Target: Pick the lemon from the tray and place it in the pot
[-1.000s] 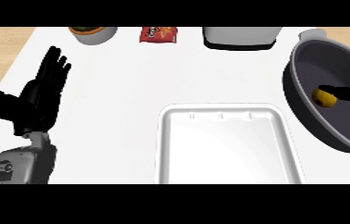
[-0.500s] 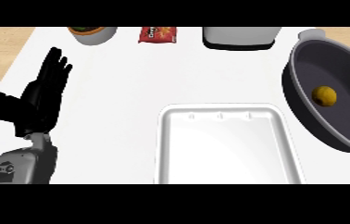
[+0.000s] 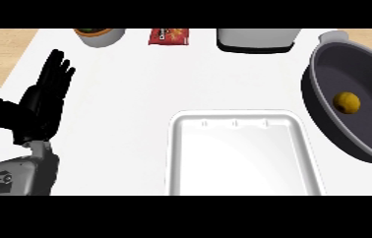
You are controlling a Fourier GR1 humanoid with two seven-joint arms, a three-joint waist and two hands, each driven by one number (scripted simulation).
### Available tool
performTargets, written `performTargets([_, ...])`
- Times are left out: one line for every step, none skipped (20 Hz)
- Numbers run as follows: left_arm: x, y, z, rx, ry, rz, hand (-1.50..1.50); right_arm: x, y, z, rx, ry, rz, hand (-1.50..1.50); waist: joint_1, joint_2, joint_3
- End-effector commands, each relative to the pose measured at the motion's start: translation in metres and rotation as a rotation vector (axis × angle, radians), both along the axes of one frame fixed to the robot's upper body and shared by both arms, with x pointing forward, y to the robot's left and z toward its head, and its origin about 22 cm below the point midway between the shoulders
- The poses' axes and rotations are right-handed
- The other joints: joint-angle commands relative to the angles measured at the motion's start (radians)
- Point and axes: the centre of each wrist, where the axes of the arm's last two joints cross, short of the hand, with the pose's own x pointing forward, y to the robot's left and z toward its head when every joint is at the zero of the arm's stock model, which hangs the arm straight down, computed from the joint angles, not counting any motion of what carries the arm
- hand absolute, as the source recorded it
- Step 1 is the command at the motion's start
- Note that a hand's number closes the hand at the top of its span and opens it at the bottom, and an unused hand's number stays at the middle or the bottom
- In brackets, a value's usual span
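The lemon [image 3: 347, 103] lies inside the pot [image 3: 325, 74], on its dark floor, near the right edge of the view. The pot is grey with a pale handle at its top, and part of it runs out of the view on the right. The white tray [image 3: 240, 121] sits just left of the pot, towards the lower edge, and holds nothing.

The left robot hand [image 3: 45, 102] rests at the view's left edge, fingers straight and pointing up, holding nothing, well apart from the tray. The right robot hand does not show.

Along the far edge of the white worktop [image 3: 145, 84] stand a grey bowl [image 3: 99, 35] at the left, a red packet [image 3: 169, 36] beside it, and a white container with a dark base [image 3: 258, 40] further right.
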Motion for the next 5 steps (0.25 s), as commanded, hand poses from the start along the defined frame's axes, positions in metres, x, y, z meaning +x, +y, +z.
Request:
performTargets([0.0, 0.004, -0.011, -0.019, 0.017, 0.006, 0.0, -0.031, -0.014, -0.004, -0.01, -0.016, 0.039, -1.5, -0.005, 0.002, 0.001])
performTargets([-0.004, -0.003, -0.006, -0.005, 0.014, 0.005, 0.0, -0.016, -0.011, 0.006, -0.018, -0.03, 0.046, -1.5, -0.004, -0.004, -0.001])
performTargets([0.001, 0.002, -0.015, 0.005, -0.002, -0.012, 0.0, -0.015, -0.01, 0.005, 0.008, -0.004, 0.036, -1.5, 0.003, 0.004, 0.001])
performTargets([0.007, -0.009, 0.007, -0.02, 0.009, 0.012, 0.0, -0.023, -0.015, 0.006, 0.006, -0.012, 0.05, -1.5, -0.001, 0.0, 0.002])
performTargets([-0.007, 0.006, -0.006, -0.004, -0.009, -0.003, 0.0, -0.022, -0.021, 0.024, 0.005, -0.003, 0.026, -1.5, 0.009, 0.0, 0.001])
